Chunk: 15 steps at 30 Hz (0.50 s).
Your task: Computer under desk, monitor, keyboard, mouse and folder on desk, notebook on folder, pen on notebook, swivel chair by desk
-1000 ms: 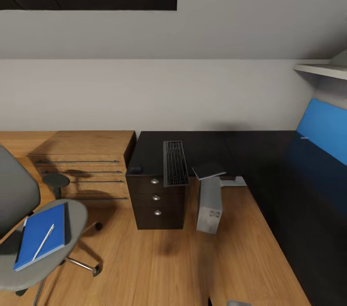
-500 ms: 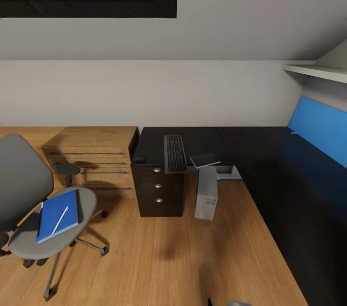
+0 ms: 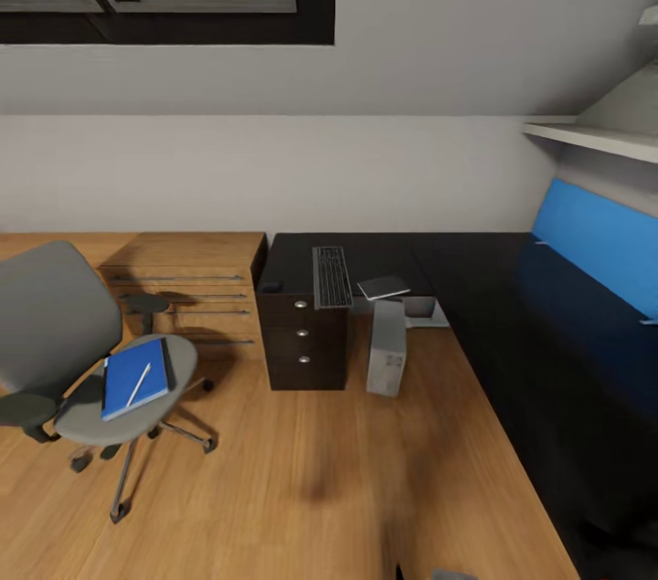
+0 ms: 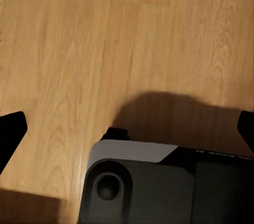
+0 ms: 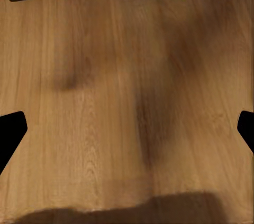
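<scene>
On the swivel chair (image 3: 87,379) seat, the folder (image 3: 134,377) is lying flat with the pen (image 3: 139,384) on it; we are judging it thin, light, probably slippery, best pinched at an overhanging edge. Both hands (image 4: 127,129) (image 5: 127,129) are hanging spread, empty.

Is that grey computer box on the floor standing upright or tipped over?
Upright. The computer stands tall on its narrow end on the wooden floor, beside the desk drawers.
</scene>
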Motion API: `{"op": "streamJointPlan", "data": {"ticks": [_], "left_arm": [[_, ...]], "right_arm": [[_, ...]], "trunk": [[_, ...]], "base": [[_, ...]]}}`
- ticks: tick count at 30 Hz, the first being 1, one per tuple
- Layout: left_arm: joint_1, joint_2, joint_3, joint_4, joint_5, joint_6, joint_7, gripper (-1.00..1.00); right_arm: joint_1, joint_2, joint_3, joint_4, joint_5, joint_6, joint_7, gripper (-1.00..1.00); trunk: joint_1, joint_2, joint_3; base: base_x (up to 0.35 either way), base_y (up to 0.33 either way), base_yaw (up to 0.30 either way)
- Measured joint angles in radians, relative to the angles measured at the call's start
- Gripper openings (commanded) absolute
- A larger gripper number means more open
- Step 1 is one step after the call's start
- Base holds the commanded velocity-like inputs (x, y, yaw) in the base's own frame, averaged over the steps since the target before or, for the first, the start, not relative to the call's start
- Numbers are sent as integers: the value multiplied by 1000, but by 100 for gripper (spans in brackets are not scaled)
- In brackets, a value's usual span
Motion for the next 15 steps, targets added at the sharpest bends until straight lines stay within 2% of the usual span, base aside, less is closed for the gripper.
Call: {"op": "streamJointPlan", "data": {"ticks": [7, 15], "left_arm": [[0, 0, 0, 0, 0, 0, 0, 100], [0, 0, 0, 0, 0, 0, 0, 100]], "right_arm": [[0, 1, 0, 0, 0, 0, -1, 100], [0, 3, 0, 0, 0, 0, -1, 100]], "trunk": [[-27, 49, 22], [-58, 105, 47]], "base": [[-341, -31, 0], [-339, -126, 0]]}}
